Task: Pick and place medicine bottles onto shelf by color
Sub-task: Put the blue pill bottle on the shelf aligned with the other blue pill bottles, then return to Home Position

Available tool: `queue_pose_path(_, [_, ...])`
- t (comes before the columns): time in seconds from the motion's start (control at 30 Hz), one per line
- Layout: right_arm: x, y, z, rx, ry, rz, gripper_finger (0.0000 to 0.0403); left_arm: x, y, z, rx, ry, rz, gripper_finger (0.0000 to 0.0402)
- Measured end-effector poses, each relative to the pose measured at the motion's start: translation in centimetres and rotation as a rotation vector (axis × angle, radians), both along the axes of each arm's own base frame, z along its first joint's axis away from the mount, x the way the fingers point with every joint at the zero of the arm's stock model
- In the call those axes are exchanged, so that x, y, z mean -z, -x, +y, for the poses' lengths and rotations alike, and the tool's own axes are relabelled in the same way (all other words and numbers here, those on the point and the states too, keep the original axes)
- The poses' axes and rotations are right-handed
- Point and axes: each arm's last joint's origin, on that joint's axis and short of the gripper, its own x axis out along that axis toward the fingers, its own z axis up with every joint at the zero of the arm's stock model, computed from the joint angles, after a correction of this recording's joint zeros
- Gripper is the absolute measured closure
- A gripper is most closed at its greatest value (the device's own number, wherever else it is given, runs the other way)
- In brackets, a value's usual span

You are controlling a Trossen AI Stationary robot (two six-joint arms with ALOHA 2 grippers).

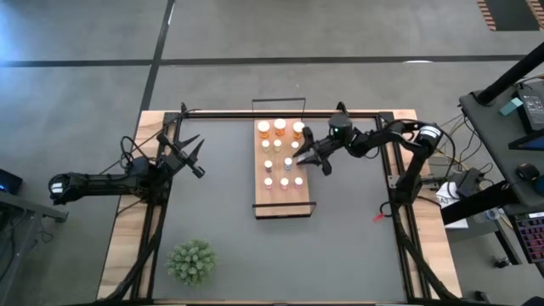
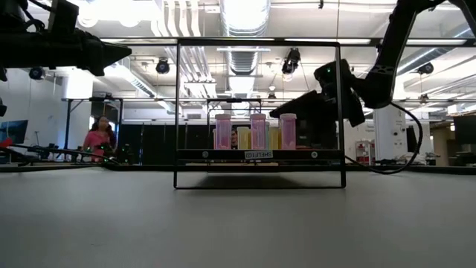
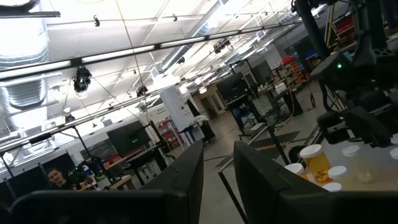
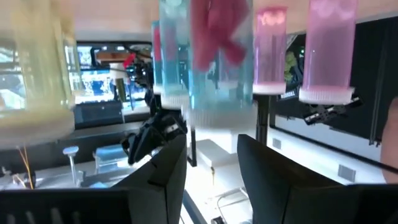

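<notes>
Hovering at the shelf's (image 1: 284, 204) right edge, the right gripper (image 1: 304, 155) pinched a teal bottle (image 4: 214, 68) — upright, just above the board — while the left gripper (image 1: 189, 151), open and empty, waited well apart.

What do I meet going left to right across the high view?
Left gripper → green plant → shelf with medicine bottles → right gripper at the shelf's right edge.
</notes>
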Motion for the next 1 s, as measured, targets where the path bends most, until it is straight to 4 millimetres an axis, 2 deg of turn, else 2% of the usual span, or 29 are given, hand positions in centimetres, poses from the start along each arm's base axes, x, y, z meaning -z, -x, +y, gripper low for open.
queue_pose_path(0.33, [-2.9,1.6,-0.1,0.044,0.114,-0.004,0.0268,0.0,0.0,0.0,0.000,0.000,0.000,0.0330])
queue_pose_path(0.53, [-6.0,3.5,-0.3,0.123,0.284,0.051,0.0268,0.0,0.0,0.0,0.000,0.000,0.000,0.0330])
queue_pose_path(0.67, [-9.3,4.2,-0.9,0.147,0.553,0.070,0.0268,0.0,0.0,0.0,0.000,0.000,0.000,0.0330])
queue_pose_path(0.8, [-13.4,4.6,-1.6,0.137,0.944,0.023,0.0268,0.0,0.0,0.0,0.000,0.000,0.000,0.0330])
queue_pose_path(1.0, [-19.2,5.0,-1.7,-0.062,1.525,-0.135,0.0268,0.0,0.0,0.0,0.000,0.000,0.000,0.0330])
